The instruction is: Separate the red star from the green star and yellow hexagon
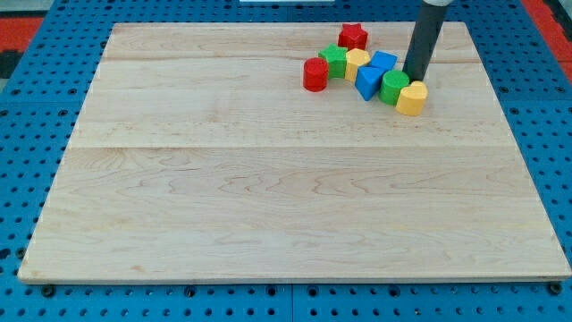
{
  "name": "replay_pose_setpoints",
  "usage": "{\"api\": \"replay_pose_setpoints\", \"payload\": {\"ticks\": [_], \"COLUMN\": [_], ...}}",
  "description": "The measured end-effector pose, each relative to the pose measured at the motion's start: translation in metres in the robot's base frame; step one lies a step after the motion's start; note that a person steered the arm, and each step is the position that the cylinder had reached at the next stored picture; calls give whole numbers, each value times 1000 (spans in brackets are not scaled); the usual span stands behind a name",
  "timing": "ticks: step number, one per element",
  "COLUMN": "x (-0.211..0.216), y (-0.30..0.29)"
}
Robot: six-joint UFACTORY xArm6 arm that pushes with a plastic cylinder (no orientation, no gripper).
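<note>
The red star (353, 36) lies near the view's top, right of centre. Just below it are the green star (334, 60) and the yellow hexagon (357, 63), side by side and touching; the red star sits close above them. My tip (414, 75) is to the right of this group, just above a green block (393, 87) and a yellow block (411, 97), and right of two blue blocks (374, 73). It is well apart from the red star.
A red cylinder (315, 75) stands left of the green star. The blocks form one cluster in the upper right of the wooden board (223, 179). A blue pegboard (27, 134) surrounds the board.
</note>
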State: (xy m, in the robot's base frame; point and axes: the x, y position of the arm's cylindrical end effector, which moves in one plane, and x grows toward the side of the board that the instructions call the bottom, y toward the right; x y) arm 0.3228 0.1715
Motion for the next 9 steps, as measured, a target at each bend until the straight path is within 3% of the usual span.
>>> {"api": "replay_pose_setpoints", "payload": {"ticks": [2, 4, 5, 6, 9], "x": [-37, -67, -109, -113, -41], "y": [-56, -20, -10, -56, -151]}}
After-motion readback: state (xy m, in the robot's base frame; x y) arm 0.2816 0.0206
